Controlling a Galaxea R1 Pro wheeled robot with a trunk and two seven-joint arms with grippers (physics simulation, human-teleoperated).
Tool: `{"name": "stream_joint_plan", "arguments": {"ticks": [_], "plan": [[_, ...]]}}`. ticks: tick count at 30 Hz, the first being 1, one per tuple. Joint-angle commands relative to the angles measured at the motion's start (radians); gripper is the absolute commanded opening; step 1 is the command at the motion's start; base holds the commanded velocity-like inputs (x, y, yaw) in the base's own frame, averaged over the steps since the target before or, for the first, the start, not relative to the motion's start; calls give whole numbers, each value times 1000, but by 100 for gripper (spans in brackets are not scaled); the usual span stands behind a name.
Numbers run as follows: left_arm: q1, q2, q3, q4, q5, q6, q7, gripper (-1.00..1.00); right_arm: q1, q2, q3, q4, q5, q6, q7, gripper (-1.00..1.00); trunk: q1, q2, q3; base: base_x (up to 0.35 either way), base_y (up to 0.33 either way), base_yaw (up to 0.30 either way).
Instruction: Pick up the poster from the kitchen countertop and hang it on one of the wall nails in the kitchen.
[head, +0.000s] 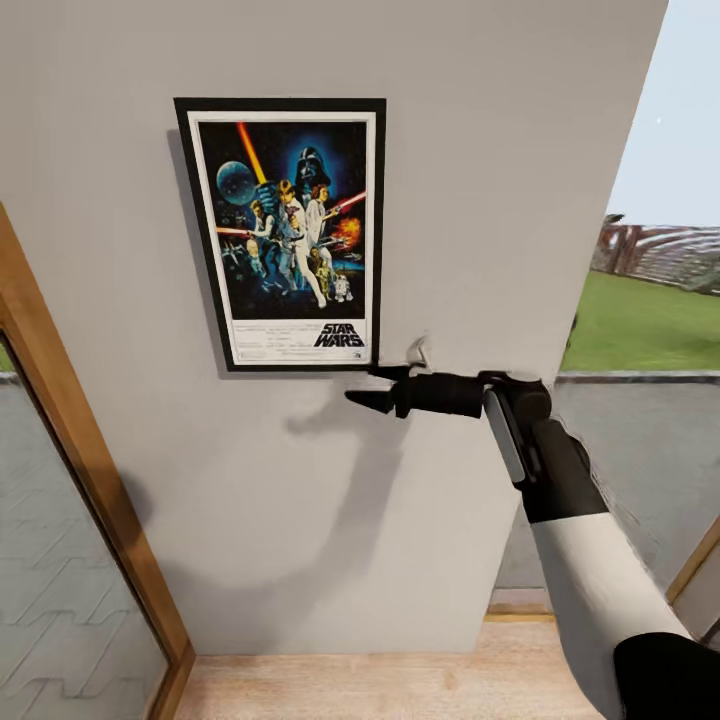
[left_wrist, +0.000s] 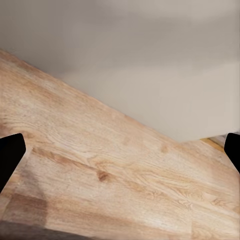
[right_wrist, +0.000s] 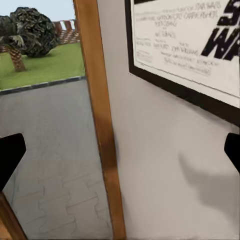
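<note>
The poster hangs flat and upright on the light grey wall panel, black frame all round, "STAR WARS" lettering at its lower right. Its bottom edge fills the upper right corner of the right wrist view. My right gripper is open and holds nothing, just below and right of the poster's lower right corner, fingers pointing left along the wall. In its own wrist view the right gripper shows wide-spread fingertips. My left gripper is open over the wooden floor. The wall nail is hidden; the kitchen countertop is out of view.
A wood-framed window stands left of the panel, its frame well away from the right gripper. Another window with lawn outside lies to the right. Wooden floor meets the wall base below.
</note>
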Motion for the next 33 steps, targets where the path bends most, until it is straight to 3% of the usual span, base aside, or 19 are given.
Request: {"name": "stream_joint_plan", "arguments": {"ticks": [1,2,4,6,7,16,23,24,28,30,31,32,33], "plan": [[-1,0,-9,0,6,-6,-1,100,26,-1,0,-11,-7,-3,-1,100,1,-2,-2,-3,0,0],[-1,1,-9,0,6,-6,-2,100,54,-2,-1,-22,-7,-17,0,100,1,-2,-2,-2,0,0],[-1,1,-8,0,6,-6,-3,100,199,-5,-2,-56,-6,-126,0,100,1,-2,-2,-1,0,0],[-1,2,-8,0,6,-6,-3,100,258,-10,-3,-60,-6,-170,0,100,1,-2,-2,0,0,0],[-1,2,-8,0,6,-6,-3,100,320,-20,-3,-62,-7,-211,0,100,1,-2,-2,0,0,0],[-1,2,-9,-1,6,-6,-4,100,604,-54,-4,-59,-11,-410,-1,100,1,-2,-2,0,0,0],[-1,2,-9,-1,6,-6,-5,100,709,-89,-6,11,-7,-449,-1,100,1,-2,-2,0,0,0],[-1,2,-9,-1,6,-6,-5,100,729,-135,-6,121,-8,-489,-1,100,1,-2,-2,0,0,0],[-1,2,-10,-1,6,-6,-6,100,738,-177,-7,280,-10,-600,-1,100,1,-2,-2,0,0,0],[-1,2,-10,-1,6,-6,-7,100,740,-184,-7,338,-11,-632,-2,100,1,-2,-2,0,0,0],[-1,2,-10,-1,6,-6,-6,100,741,-189,-7,399,-11,-654,-4,100,1,-2,-2,0,0,0],[-1,2,-10,-1,6,-6,-4,100,743,-207,-29,584,-13,-692,-9,100,1,-2,-2,0,0,0],[-1,2,-10,-1,6,-6,-2,100,743,-221,-48,634,-13,-695,-10,100,1,-2,-2,0,0,0]]}}
